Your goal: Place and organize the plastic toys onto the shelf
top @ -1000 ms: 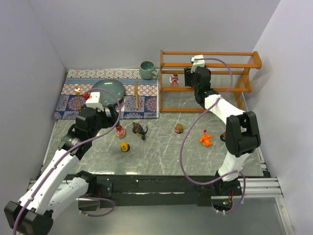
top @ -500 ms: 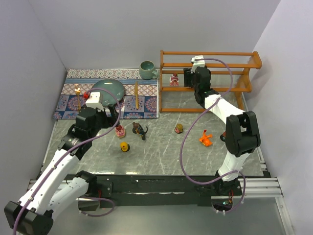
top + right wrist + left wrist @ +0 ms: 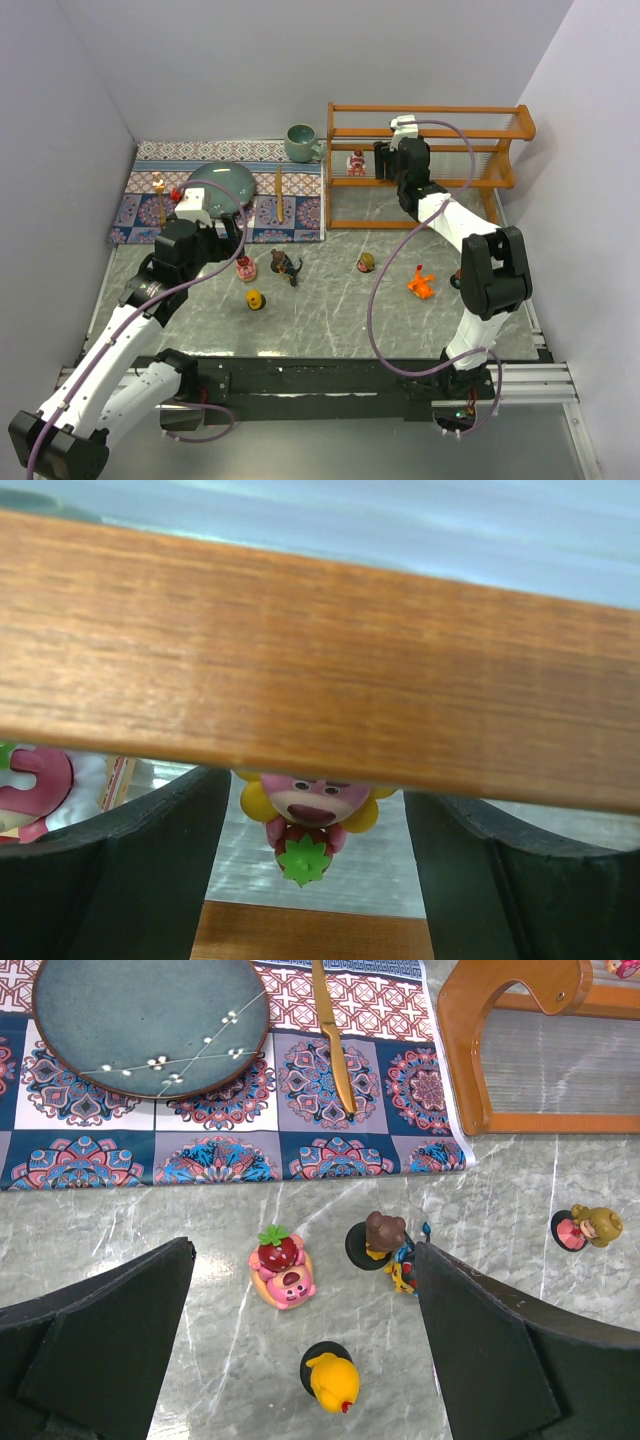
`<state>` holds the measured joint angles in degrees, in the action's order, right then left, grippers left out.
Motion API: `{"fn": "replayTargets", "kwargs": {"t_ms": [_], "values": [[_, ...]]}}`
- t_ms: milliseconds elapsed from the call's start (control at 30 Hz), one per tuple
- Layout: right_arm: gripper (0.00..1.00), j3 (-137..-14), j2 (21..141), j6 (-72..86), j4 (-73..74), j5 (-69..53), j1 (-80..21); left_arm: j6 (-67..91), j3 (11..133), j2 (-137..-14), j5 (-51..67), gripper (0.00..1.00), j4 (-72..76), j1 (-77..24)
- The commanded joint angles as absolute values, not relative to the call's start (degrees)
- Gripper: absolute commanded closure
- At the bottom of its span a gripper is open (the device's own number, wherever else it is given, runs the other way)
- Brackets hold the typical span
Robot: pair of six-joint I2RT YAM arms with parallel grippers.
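Starting close to the arms, a yellow toy is seen on the grey table, and an orange toy is seen well off to the right. A little farther back, a strawberry bear, a brown-headed toy with a dark spiky toy just beside it, and a round-headed toy are found on the table too. The left gripper is held above the strawberry bear with its fingers spread very wide. Nothing is held by it and nothing is touched.

Farther back, a patterned mat is laid out, with a green plate and a gold-coloured knife on it and a mug at its far edge. Two tiny things at the mat's left end may be toys, but they are too small to be told.

Farthest back, the wooden shelf is stood by the wall. The right gripper is pushed in at what looks like the middle level. Its fingers are parted, and a yellow-eared bear is seen between them with a gap on each side, so it is judged not to be held. Another pink toy is stood just beside it.

Only two toys are seen on the shelf, and at least six are left on the table. The job is judged to be barely begun.
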<state>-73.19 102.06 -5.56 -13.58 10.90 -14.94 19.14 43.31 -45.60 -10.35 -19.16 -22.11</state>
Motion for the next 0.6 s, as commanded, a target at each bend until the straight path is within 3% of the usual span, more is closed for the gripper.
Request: {"fn": "replayTargets", "kwargs": {"t_ms": [0, 233, 567], "values": [[0.21, -74.5, 102.4, -5.0, -14.8, 11.1, -14.4, 18.2, 43.1, -45.2, -9.7, 0.03, -16.8, -21.8], [0.09, -73.2, 100.6, -4.6, -14.8, 10.7, -14.5, 18.3, 43.0, -44.9, -9.7, 0.03, -16.9, -21.8], [0.00, -66.2, 91.8, -1.9, -12.2, 10.2, -14.4, 19.4, 43.1, -43.5, -9.8, 0.03, -17.2, -21.8]]}}
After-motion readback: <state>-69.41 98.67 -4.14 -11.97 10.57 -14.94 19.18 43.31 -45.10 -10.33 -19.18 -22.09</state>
